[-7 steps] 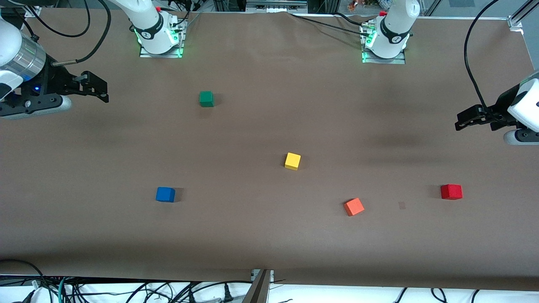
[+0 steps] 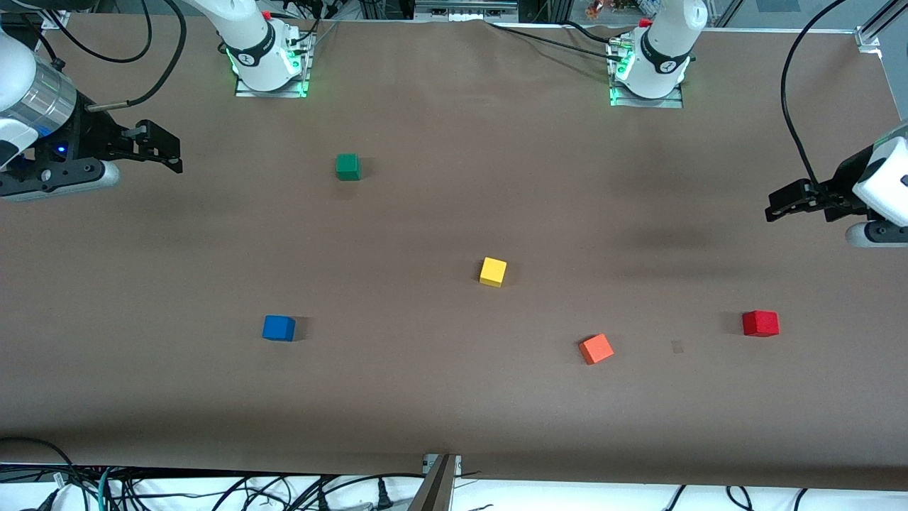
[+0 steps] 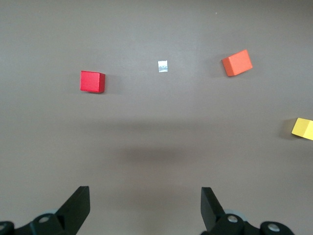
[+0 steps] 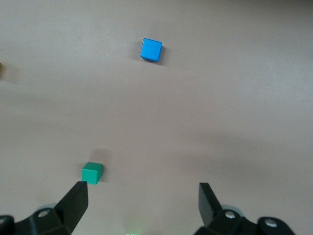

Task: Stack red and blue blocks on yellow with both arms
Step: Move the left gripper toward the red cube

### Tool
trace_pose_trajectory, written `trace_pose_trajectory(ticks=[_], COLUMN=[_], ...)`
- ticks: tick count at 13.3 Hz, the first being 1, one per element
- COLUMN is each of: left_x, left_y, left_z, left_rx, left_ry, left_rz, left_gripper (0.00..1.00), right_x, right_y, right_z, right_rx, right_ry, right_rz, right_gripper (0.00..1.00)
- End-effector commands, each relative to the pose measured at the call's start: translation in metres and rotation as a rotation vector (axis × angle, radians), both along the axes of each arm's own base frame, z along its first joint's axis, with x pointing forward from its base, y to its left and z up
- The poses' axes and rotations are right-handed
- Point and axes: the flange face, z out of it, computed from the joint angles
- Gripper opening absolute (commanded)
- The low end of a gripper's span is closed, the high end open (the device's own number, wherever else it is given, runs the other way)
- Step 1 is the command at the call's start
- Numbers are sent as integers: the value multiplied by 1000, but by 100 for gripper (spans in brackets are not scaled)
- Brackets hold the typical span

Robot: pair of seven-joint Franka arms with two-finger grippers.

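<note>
Above the table's two ends, left gripper [image 2: 773, 204] and right gripper [image 2: 170, 150] hover, jaws wide, empty.

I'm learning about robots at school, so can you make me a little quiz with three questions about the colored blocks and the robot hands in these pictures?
1. True or false: the blue block already sits on the yellow block.
2. Which block lies nearest the left arm's end of the table? A) green block B) red block C) orange block
3. Fill in: the left gripper and the right gripper both hang in the air with fingers ____.

Key:
1. False; every block lies alone on the table.
2. B
3. open; neither holds anything.
</note>
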Motion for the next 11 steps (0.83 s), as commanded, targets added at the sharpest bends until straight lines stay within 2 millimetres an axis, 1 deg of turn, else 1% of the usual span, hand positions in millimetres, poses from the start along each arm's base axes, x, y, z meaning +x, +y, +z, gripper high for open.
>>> trace_pose_trajectory(ticks=[1,2,4,5,6,7,8,9,11], left_x=[20,26,45,56,65,74,81,87,95], left_y=[44,58,69,81,97,106,112,123,134], left_z=[-12,-30,-82,-102,-128,-157,-187,-216,-262], left_rx=[-15,-22,-35,-28,-20,-19,-21,-21,-19], left_ry=[14,36,70,41,18,12,11,-3,-32], left_rz=[56,66,-17,-41,-32,-22,-28,-43,-74], left_gripper=[100,100,100,100,100,100,100,100,100], right_x=[-7,-7,-7,-7,-7,-7,-7,-6,-6], right_y=[-2,-3,-5,-5,-4,-4,-4,-5,-5], right_z=[8,8,7,7,7,7,7,5,4], right_rx=[-10,-15,-50,-50,-49,-44,-41,-42,-41], right_ry=[-6,-6,-9,-9,-9,-8,-8,-3,0], right_rz=[18,32,66,67,65,65,62,62,61], right_gripper=[100,100,100,100,100,100,100,100,100])
